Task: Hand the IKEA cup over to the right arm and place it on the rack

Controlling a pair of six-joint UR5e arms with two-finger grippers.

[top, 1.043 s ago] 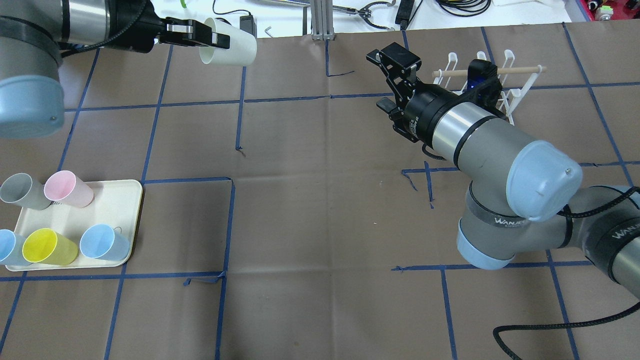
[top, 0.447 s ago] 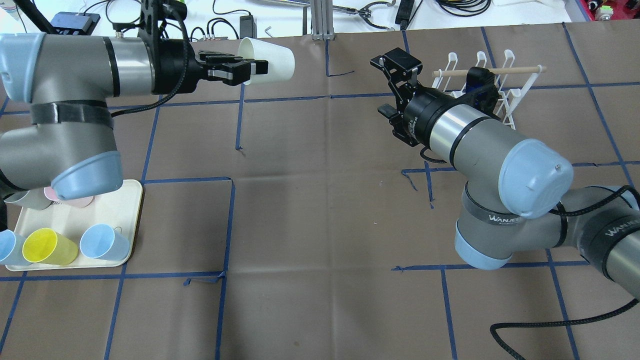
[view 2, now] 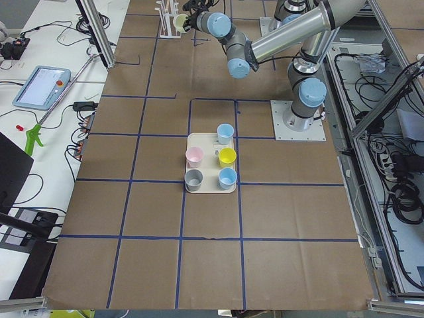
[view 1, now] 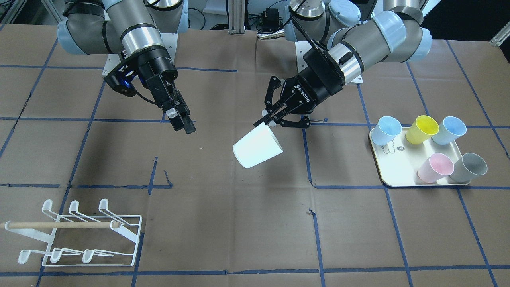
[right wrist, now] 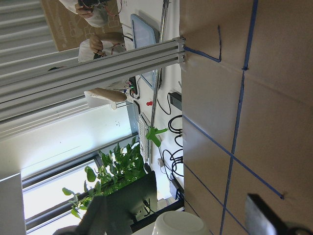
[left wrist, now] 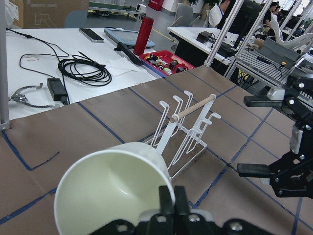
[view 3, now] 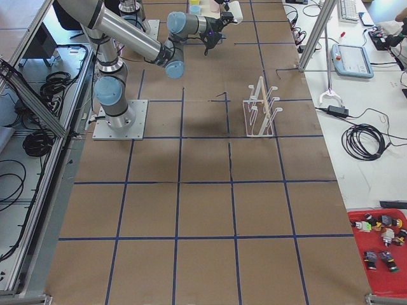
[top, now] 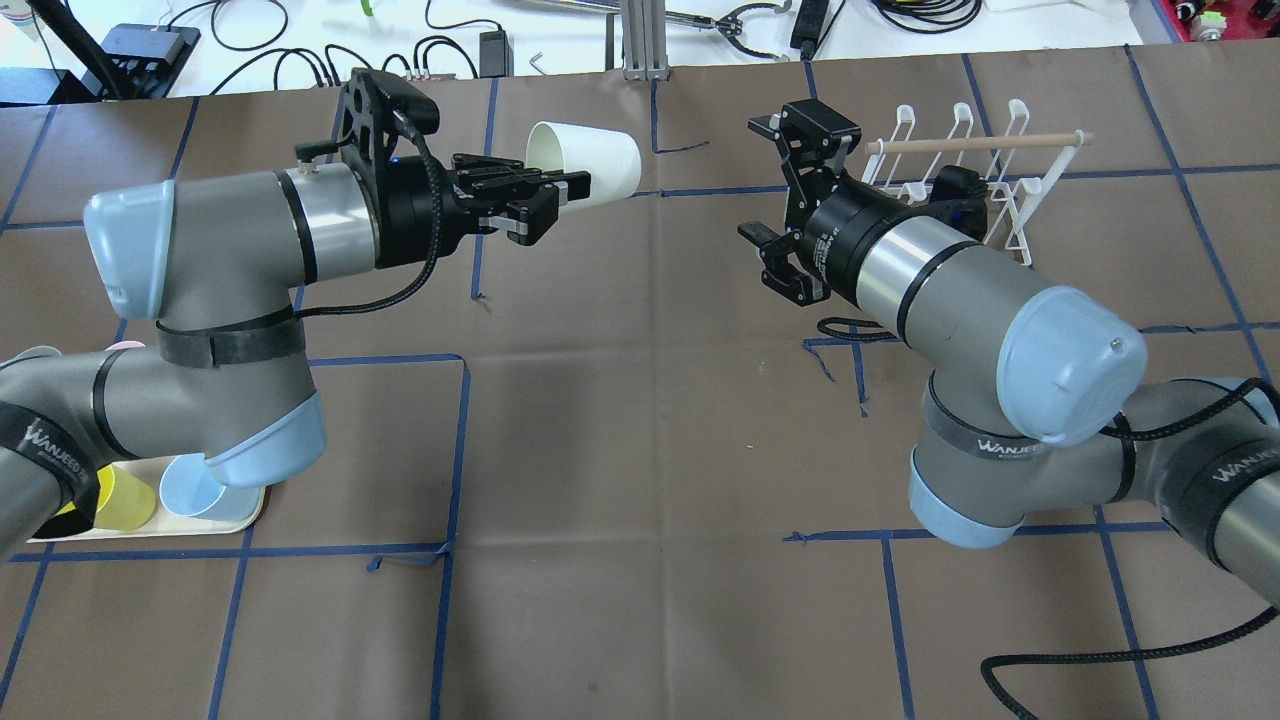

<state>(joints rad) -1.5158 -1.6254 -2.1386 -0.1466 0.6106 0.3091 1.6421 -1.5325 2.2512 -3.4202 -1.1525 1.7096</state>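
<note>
Handover stage. My left gripper [top: 565, 190] was clamped on the rim of the white cup [top: 590, 165], held sideways in mid-air, base toward my right gripper [top: 752, 180]. That gripper's jaws stood wide apart, well short of it. Both forearms reached roughly level, facing each other. Next, I judged, that gap needed closing. The rack [view 1: 59, 225] stood just beyond my right wrist.

overhead exterior: high behind the robot, facing forward and down on the table [top: 640, 430].
exterior front-facing: across the table, facing the robot, steeply down.
exterior left, exterior right: far off and high at the table's ends, looking along it.
left wrist-mounted: close, over the white cup [left wrist: 105, 191] toward the rack [left wrist: 193, 106].
right wrist-mounted: close, rolled sideways, toward the table's far edge.
shared: white cup and rack in overhead, front-facing and left wrist.
</note>
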